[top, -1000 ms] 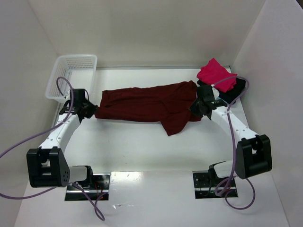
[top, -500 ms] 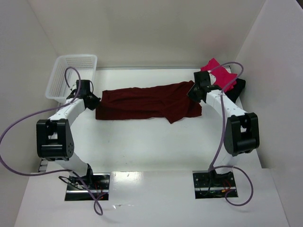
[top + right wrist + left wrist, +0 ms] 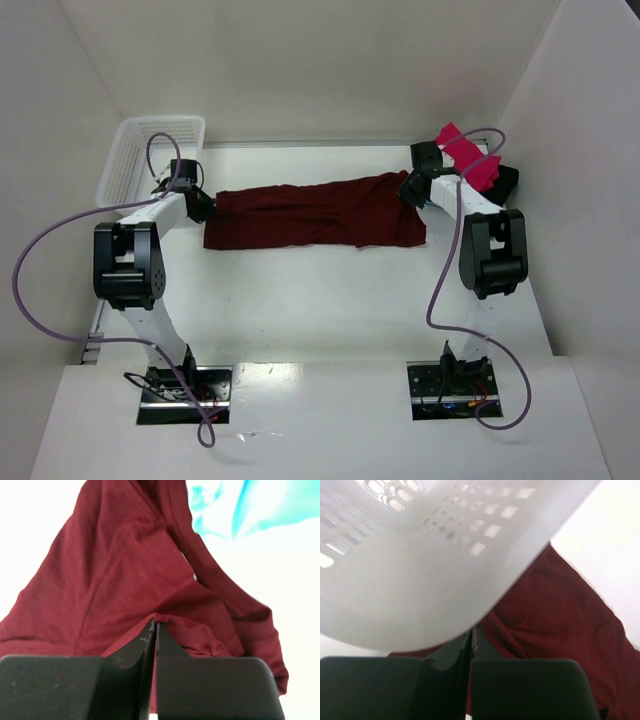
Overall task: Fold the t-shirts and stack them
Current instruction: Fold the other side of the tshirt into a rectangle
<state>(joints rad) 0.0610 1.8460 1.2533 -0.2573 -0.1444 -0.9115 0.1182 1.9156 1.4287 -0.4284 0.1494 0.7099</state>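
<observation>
From overhead I see the table [image 3: 320,300] with the maroon t-shirt [image 3: 310,215] stretched flat across its far half. It lies between the white basket [image 3: 135,165] at the left and the folded pink-red t-shirt [image 3: 468,160] at the right. Only the right wrist camera shows teal cloth [image 3: 225,510] beyond the maroon collar. Close up, the left claw [image 3: 471,635] is clamped on the shirt's left edge beneath the basket's wall. The right claw [image 3: 154,625] pinches a fold at its right end.

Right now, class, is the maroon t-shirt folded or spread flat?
Folded lengthwise: maroon t-shirt forms a narrow band, stretched between left gripper and right gripper.
</observation>
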